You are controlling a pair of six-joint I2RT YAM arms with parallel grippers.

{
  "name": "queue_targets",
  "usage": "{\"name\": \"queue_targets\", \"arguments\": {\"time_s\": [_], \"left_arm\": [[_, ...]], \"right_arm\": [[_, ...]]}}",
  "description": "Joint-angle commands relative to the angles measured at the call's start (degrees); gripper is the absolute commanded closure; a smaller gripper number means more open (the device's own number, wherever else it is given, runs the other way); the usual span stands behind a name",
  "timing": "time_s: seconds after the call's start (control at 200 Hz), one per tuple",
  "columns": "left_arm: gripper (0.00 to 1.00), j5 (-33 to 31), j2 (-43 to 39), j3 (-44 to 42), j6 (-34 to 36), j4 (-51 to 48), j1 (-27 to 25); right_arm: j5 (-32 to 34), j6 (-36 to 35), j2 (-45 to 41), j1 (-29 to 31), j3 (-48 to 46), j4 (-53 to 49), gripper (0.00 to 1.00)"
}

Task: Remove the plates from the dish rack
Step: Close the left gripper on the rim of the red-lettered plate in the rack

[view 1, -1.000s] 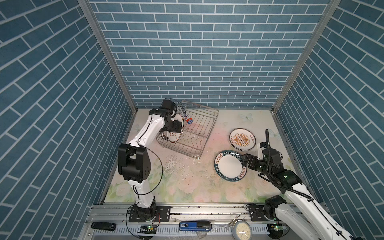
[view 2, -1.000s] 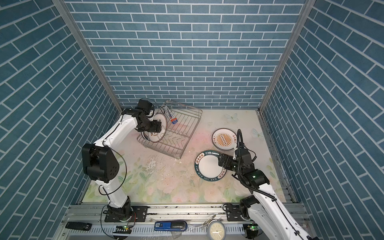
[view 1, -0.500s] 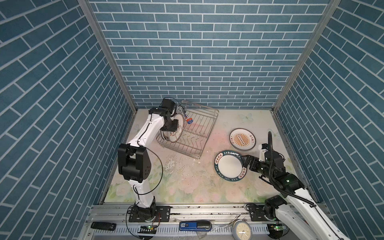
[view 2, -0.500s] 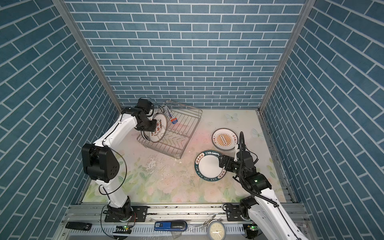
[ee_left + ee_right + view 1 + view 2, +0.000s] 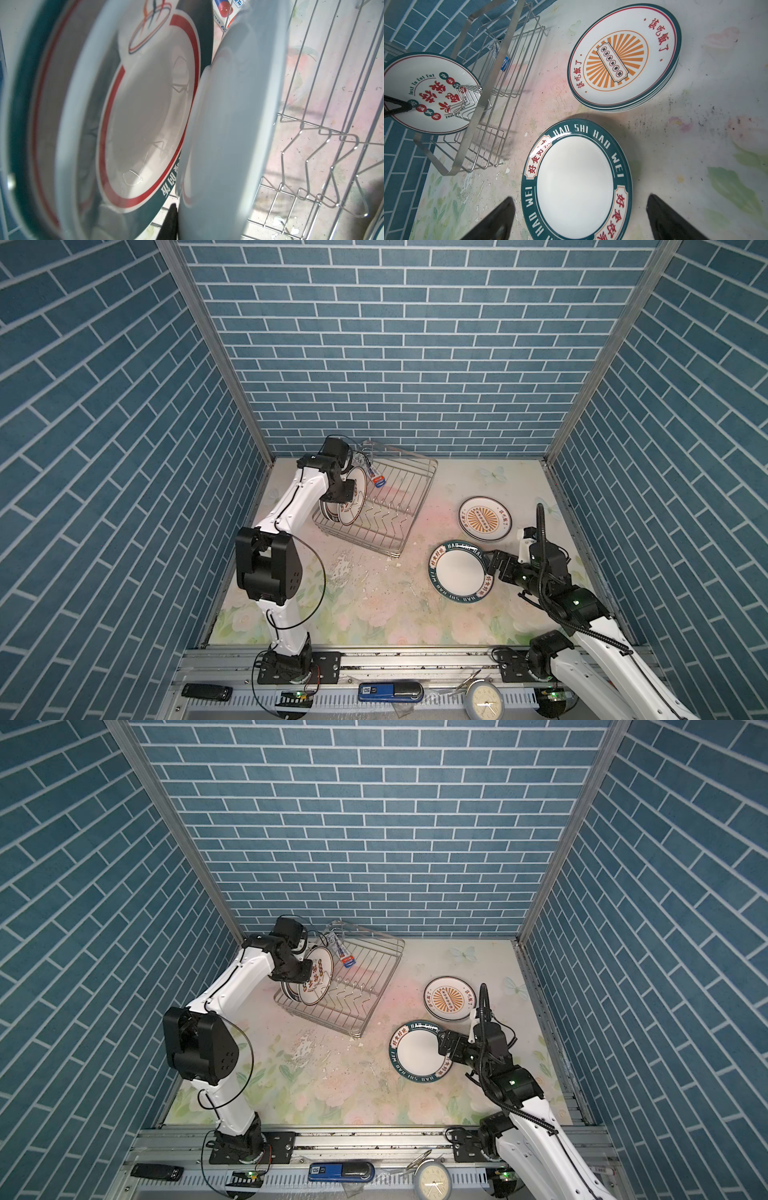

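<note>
At the back-left corner of the table (image 5: 374, 614), the dish rack (image 5: 420, 506) sits askew, with one long side toward the left brick wall.

- Plates in the rack: they stand on edge at its left end. The front plate (image 5: 425, 91) faces right and shows red characters. A red-ringed plate (image 5: 149, 108) stands just behind it, with a narrow gap between them.
- Left gripper (image 5: 306, 974): its jaws are drawn narrow over the front plate's left rim. One finger (image 5: 398, 108) lies on the printed face and the other finger (image 5: 172, 220) sits in the gap behind. It reads as a grip on that plate.
- Unloaded plates: a stack of sunburst plates (image 5: 484, 517) lies flat on the right side of the table. A teal-rimmed plate (image 5: 457, 576) lies flat just nearer. The two are close, and their rims are apart.
- Right gripper (image 5: 496, 568): its jaws are spread wide. It hovers over the right edge of the teal-rimmed plate, and the fingers straddle that rim without touching it.
- Room: the rack's near corner points at the teal-rimmed plate, near it but apart. A broad stretch of floral tabletop runs from the rack's near side to the front rail.
</note>
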Motion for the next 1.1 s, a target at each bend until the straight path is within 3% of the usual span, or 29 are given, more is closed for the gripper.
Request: {"name": "queue_targets", "arguments": {"time_s": [0.0,0.285,0.375,1.095], "left_arm": [[0.84,1.1,0.85,0.76,0.05,-0.91,-0.21],[0.9,1.19,0.35,0.67,0.16,-1.01,-0.25],[1.0,1.24,-0.1,0.42,0.18,-0.85,-0.3],[1.0,0.85,-5.78,-0.73,1.37,-0.5,-2.21]], "right_arm": [[-0.26,1.18,-0.86,0.24,-1.27,-0.8,0.01],[-0.34,1.26,-1.38,0.26,-0.97,-0.84,0.01],[-0.34,1.27,-1.38,0.24,-0.83,-0.72,0.01],[-2.54,1.7,0.36,0.24,-0.92,1.12,0.01]]}}
